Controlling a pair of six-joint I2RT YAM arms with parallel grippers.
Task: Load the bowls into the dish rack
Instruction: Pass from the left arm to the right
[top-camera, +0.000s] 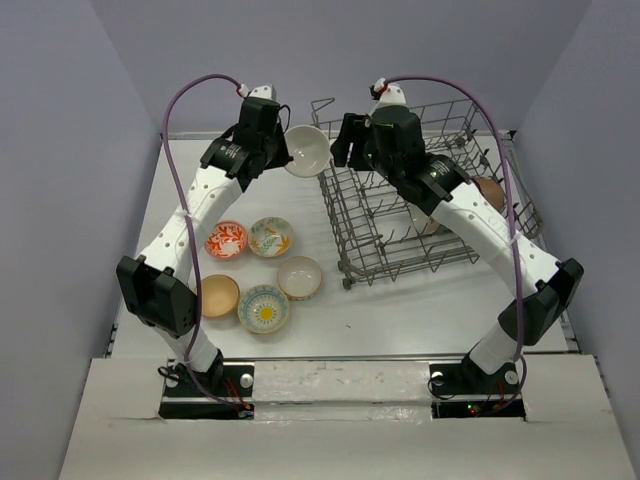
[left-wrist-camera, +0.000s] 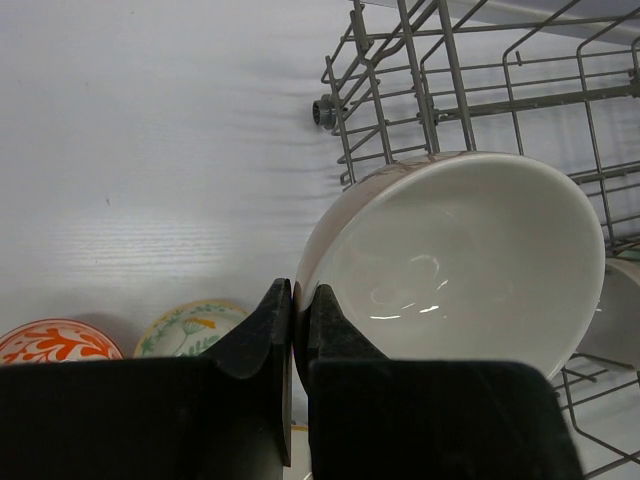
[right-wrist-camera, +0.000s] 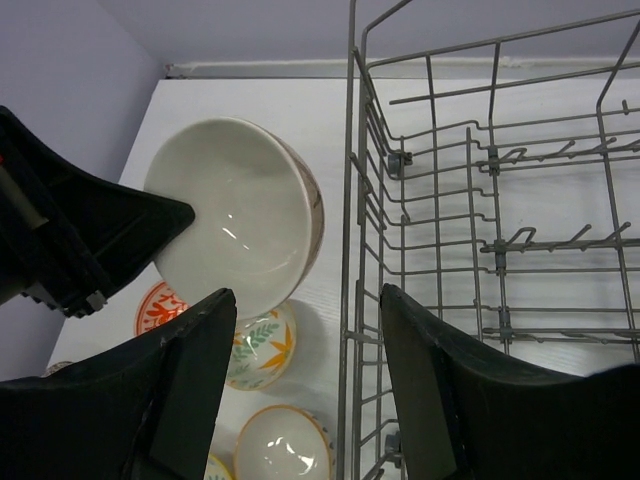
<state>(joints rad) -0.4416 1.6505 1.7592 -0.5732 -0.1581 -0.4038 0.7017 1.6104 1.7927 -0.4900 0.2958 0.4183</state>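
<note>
Holding the white bowl (top-camera: 306, 150) by its rim, the left gripper (left-wrist-camera: 300, 300) is clamped tight, with the bowl aloft just beside the dish rack (top-camera: 338, 212). The right gripper (right-wrist-camera: 305, 295) stands open and empty. Advised: clear the rack wall, then lower between tines.

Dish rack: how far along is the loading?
Done: a brown bowl sits in the dish rack, possibly a second under the right arm.
In hand: left gripper pinches the rim of a white bowl beside the rack; right gripper open next to it.
Left: five on the table: red-orange bowl, floral bowl, tan-rimmed bowl, tan bowl, yellow-centred bowl.
</note>
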